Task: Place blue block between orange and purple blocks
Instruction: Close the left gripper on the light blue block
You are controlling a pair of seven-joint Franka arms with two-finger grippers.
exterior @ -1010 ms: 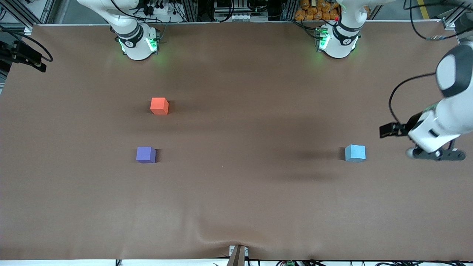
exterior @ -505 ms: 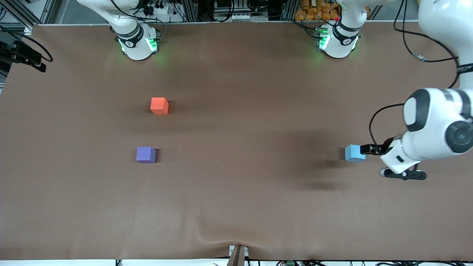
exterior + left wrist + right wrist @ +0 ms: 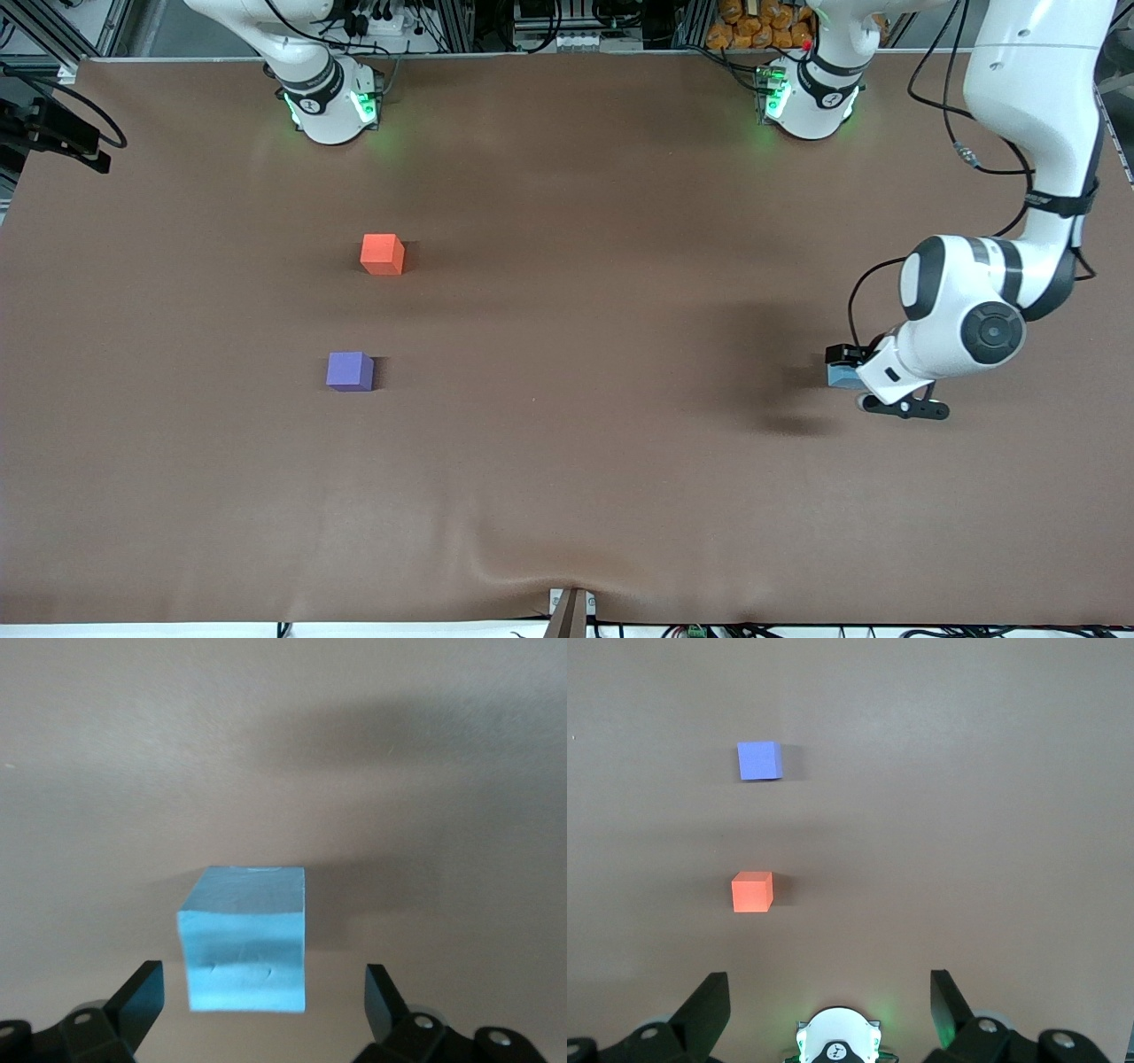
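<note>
The blue block (image 3: 839,378) sits on the brown table toward the left arm's end, mostly covered by the left hand. In the left wrist view the blue block (image 3: 244,935) lies just ahead of the open fingers of my left gripper (image 3: 261,981), untouched. The orange block (image 3: 383,253) and the purple block (image 3: 349,370) sit toward the right arm's end, the purple one nearer the front camera, with a gap between them. My right gripper (image 3: 824,988) is open and empty, high over the table, and sees the orange block (image 3: 752,892) and purple block (image 3: 759,760).
The right arm's base (image 3: 328,97) and the left arm's base (image 3: 806,97) stand along the table's back edge. The brown cloth (image 3: 567,443) has a wrinkle (image 3: 523,558) near the front edge, by a small bracket (image 3: 569,611).
My left arm has swung in from the table's end and come down over the blue block, which now lies below its open fingers. The blocks have not moved.
</note>
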